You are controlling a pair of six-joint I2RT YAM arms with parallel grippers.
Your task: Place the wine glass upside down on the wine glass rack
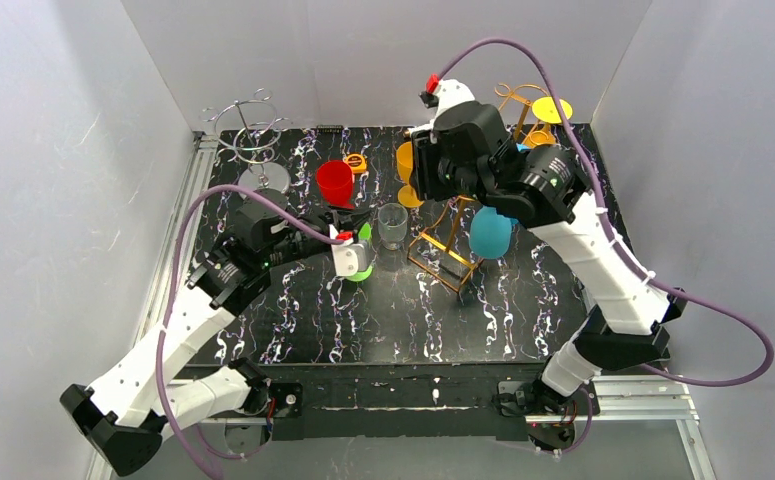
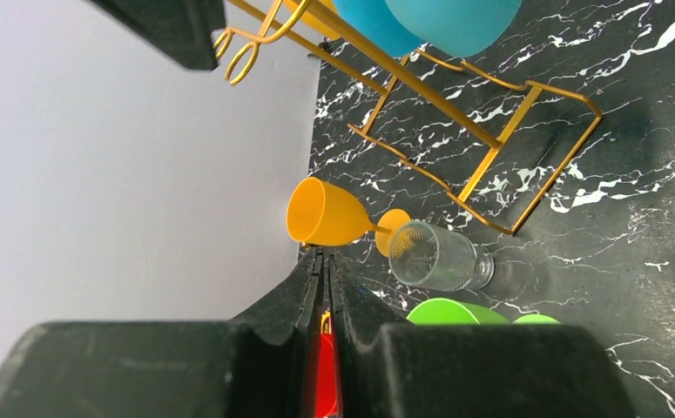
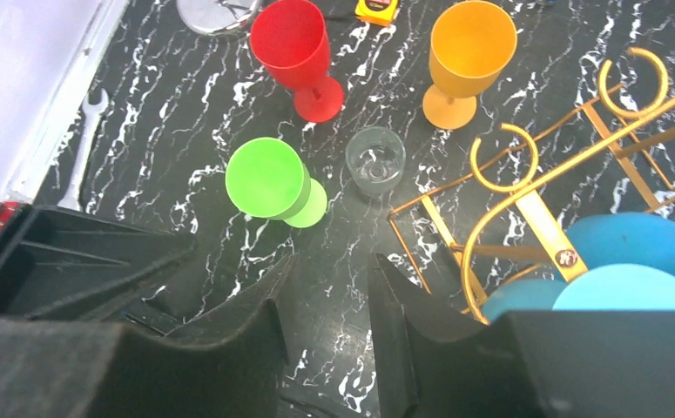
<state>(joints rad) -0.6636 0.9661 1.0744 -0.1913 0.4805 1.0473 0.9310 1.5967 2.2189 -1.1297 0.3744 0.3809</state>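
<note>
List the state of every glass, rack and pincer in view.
Red glass, upright.
Orange glass, upright.
Green glass, upright.
Clear tumbler, upright.
Blue glasses, upside down on gold rack.
Silver rack, empty.
Left pincer, shut.
Right pincer, open, holding nothing.

Table top (image 3: 185, 113): black with white marble veining. Wire rack (image 3: 538, 222): gold, carrying blue glasses (image 3: 625, 244). Beside the rack stand a clear glass (image 3: 374, 159), a green glass (image 3: 266, 177) and an orange glass (image 3: 471, 43); a red glass (image 3: 292, 39) farther off.
</note>
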